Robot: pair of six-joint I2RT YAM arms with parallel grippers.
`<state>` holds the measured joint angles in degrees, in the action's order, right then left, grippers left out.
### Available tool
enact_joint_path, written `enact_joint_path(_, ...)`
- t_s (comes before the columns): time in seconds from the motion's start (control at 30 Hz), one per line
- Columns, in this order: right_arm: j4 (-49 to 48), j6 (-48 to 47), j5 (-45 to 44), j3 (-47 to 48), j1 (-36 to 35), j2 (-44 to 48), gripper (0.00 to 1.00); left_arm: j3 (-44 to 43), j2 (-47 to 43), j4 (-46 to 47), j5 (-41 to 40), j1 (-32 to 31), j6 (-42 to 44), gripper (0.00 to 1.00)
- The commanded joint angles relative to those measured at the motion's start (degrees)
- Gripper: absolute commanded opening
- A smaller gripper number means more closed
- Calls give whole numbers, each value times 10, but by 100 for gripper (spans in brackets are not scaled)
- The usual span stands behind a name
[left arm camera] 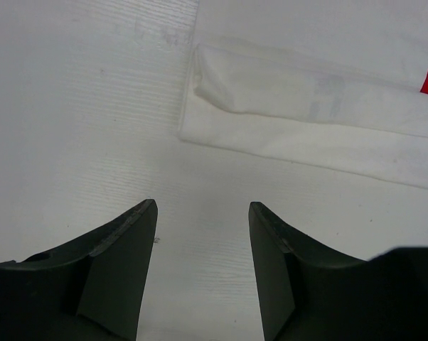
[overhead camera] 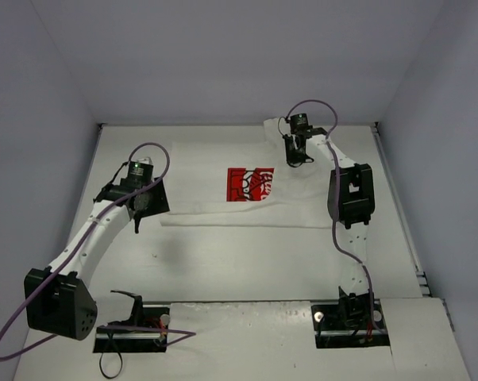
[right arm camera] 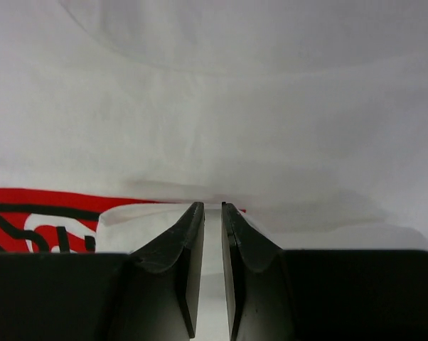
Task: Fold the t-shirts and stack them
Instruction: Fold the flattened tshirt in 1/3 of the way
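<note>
At the near side, the left gripper hung well above the bare table. Its jaws were about half open and held nothing. The nearest corner of the t-shirt lay just ahead of it, doubled over on itself.

The t-shirt lay across the middle of the table. It was mostly flat, with the red print facing up and the near hem folded into a long band.

Farther back, the right gripper was down on the cloth just beyond the print. Its jaws were almost shut, leaving only a thin slit, and they seemed to be nipping a raised fold of white fabric that covered part of the print.

The first folds looked to be in hand, and nothing was stacked yet. The next move probably called for the right gripper to carry its pinched fold across. The left gripper would need to close on the near corner so that both sides travelled together without wrinkling.
</note>
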<state>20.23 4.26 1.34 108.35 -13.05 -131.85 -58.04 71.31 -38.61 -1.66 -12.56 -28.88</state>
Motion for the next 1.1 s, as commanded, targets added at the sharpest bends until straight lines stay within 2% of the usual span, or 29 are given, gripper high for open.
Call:
enact_joint_path(0.0,-13,-25,4,76,-18,51,15,-17,-30,-3,-18,11,15,50)
enact_joint_path(0.13,-17,-32,40,53,-54,131,23,-25,6,0,-29,22,17,50)
enact_joint_path(0.27,-28,-36,42,-50,-98,197,27,-35,62,9,-18,27,14,48)
enact_joint_path(0.37,-54,-27,63,-141,-125,247,27,-58,124,28,14,29,10,39)
enact_joint_path(0.47,-90,-14,72,-231,-147,281,26,-86,162,45,17,31,20,38)
enact_joint_path(0.7,-139,5,89,-346,-166,315,25,-126,236,47,36,34,30,36)
enact_joint_path(0.9,-151,4,102,-366,-178,300,20,-138,275,58,32,34,23,32)
enact_joint_path(1.0,-157,12,92,-366,-193,289,20,-148,293,60,34,34,19,23)
enact_joint_path(1.07,-160,18,88,-365,-201,284,20,-159,299,58,36,34,16,10)
